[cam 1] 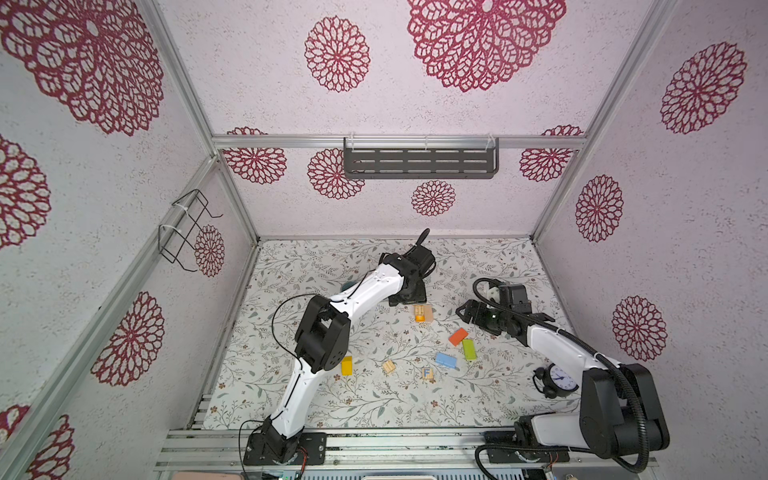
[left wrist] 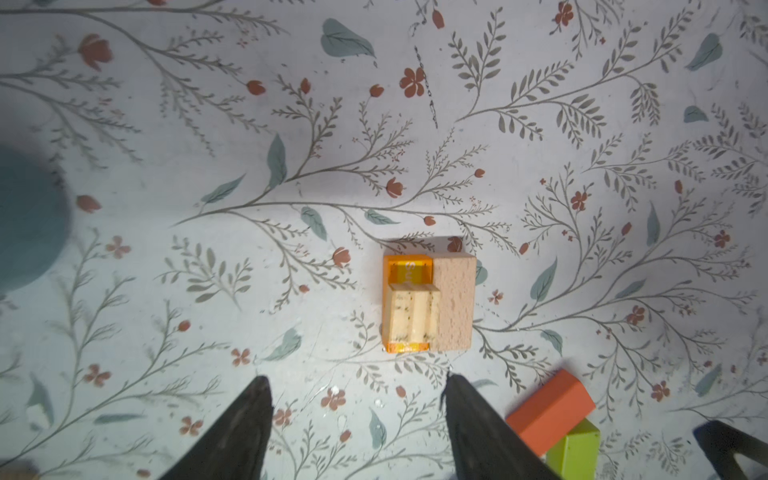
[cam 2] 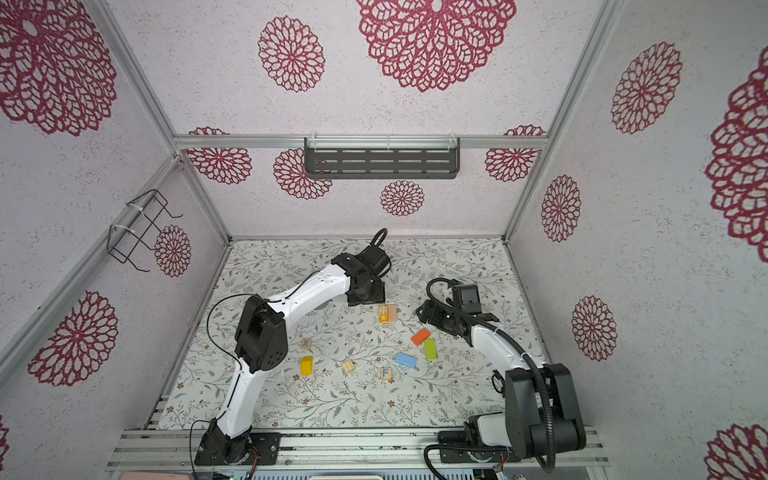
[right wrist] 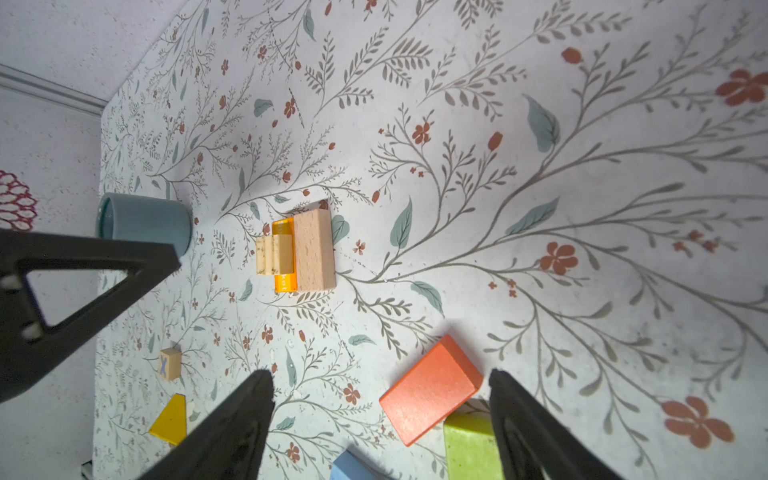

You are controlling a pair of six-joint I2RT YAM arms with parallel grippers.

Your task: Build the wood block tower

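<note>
I hold the left gripper (left wrist: 357, 378) spread and empty near the tower (left wrist: 428, 303), mid-surface toward the far edge, so nothing nudges it; the right gripper (right wrist: 379, 372), also spread, aims at the red-orange block (right wrist: 430, 390).

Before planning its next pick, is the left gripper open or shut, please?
Open: the left gripper has its fingers apart, only bare table between them.

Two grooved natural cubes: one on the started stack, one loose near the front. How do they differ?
The stack's grooved cube sits raised on an orange block, beside a plain wood block; the loose grooved cube lies alone on the mat. The stack's cube lines up with its neighbours; the loose cube is turned askew. Both are unpainted wood with grooved tops.
</note>
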